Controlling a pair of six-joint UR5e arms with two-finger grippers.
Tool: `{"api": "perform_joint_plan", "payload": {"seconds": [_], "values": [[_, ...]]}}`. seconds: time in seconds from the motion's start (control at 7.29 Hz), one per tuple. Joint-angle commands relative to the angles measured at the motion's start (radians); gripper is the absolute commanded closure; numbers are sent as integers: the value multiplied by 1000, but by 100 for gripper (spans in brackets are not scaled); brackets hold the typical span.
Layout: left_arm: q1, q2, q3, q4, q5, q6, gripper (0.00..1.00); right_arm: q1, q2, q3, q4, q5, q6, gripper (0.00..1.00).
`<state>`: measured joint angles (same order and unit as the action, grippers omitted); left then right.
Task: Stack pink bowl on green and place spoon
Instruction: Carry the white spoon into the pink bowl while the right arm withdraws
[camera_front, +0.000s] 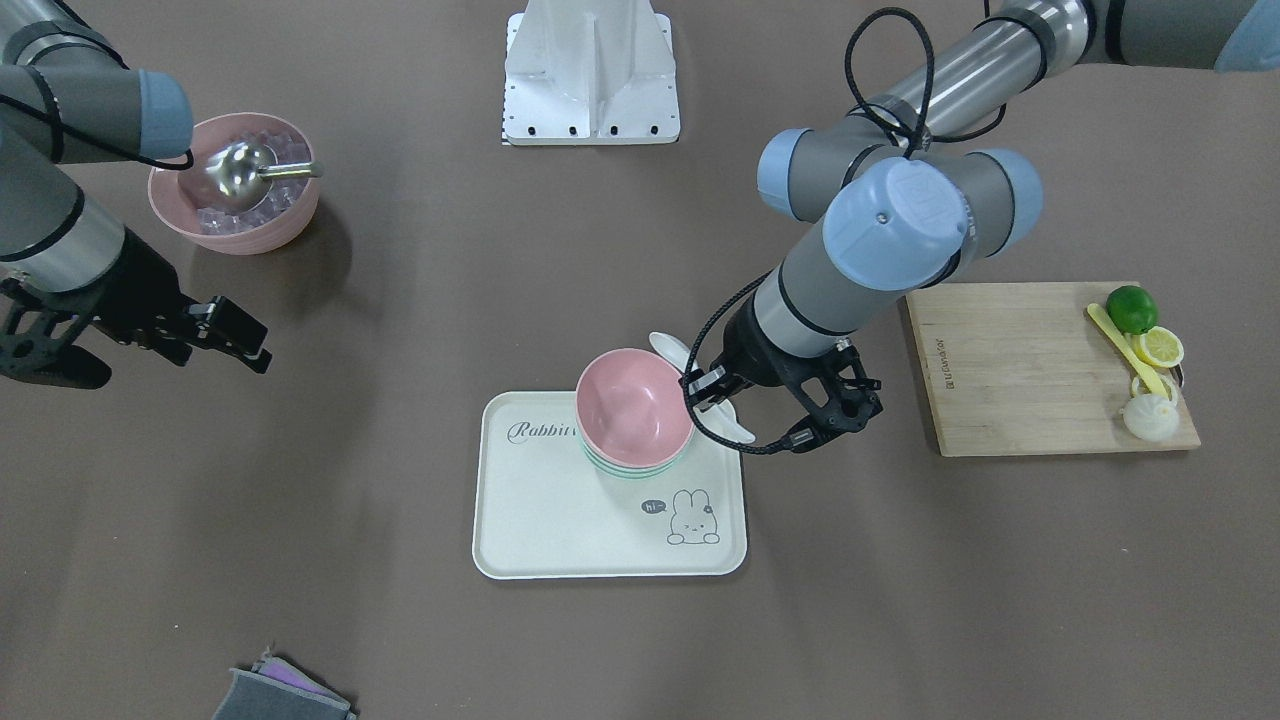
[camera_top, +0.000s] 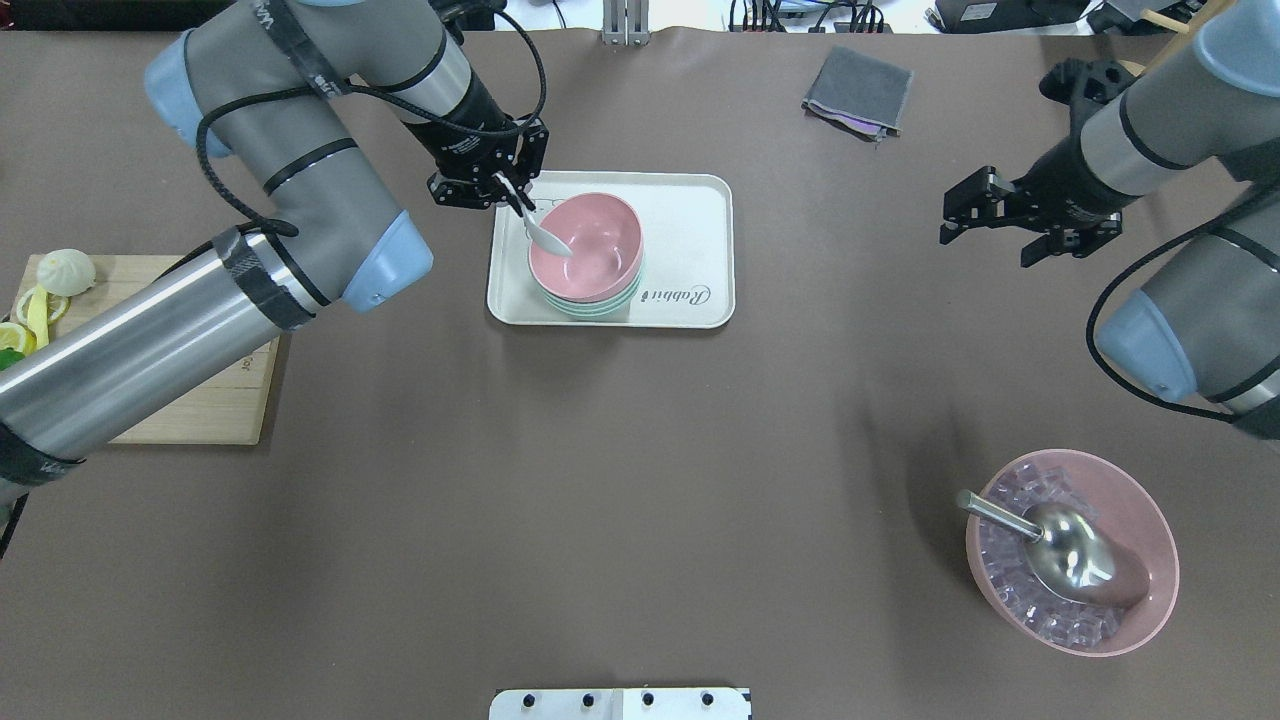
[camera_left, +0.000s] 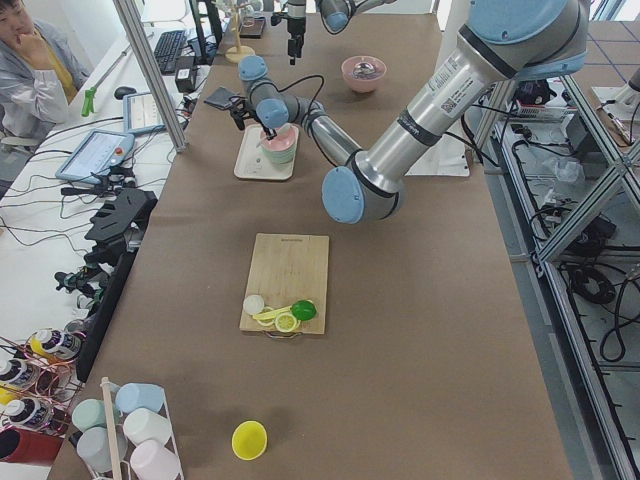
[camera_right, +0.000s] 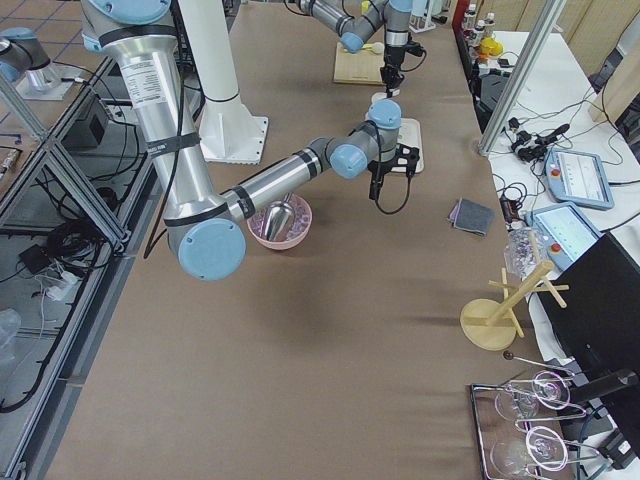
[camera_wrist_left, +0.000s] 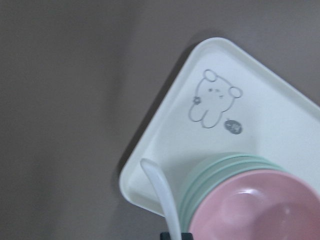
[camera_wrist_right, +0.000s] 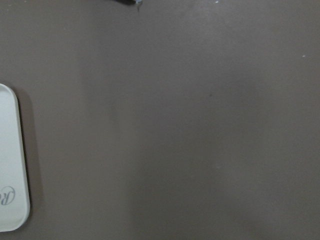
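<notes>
The pink bowl sits stacked on green bowls at one end of the white rabbit tray. My left gripper is shut on the white spoon, held at the pink bowl's rim on the cutting-board side. The left wrist view shows the spoon beside the stacked bowls over the tray's edge. My right gripper is open and empty over bare table, far from the tray.
A second pink bowl with ice cubes and a metal scoop stands near the right arm. A wooden cutting board with lime, lemon pieces and a yellow-green vegetable stalk lies beside the left arm. A grey cloth lies beyond the tray.
</notes>
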<state>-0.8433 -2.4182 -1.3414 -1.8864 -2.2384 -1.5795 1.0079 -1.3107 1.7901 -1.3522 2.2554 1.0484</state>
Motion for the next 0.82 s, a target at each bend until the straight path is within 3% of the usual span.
{"api": "perform_joint_plan", "payload": {"seconds": [0.0,0.14,0.41,0.69], "values": [[10,-51,85,-137,80,-68,100,15,-39,8,1,1,-51,0],[23,-48,84,-143,82,-66,2,15,-39,5,1,1,-51,0],[30,-4,0,-129,71,-73,2,12,-41,3,1,-8,-50,0],[15,240,-250,-125,72,-56,2,20,-42,-2,-1,-14,-53,0]]}}
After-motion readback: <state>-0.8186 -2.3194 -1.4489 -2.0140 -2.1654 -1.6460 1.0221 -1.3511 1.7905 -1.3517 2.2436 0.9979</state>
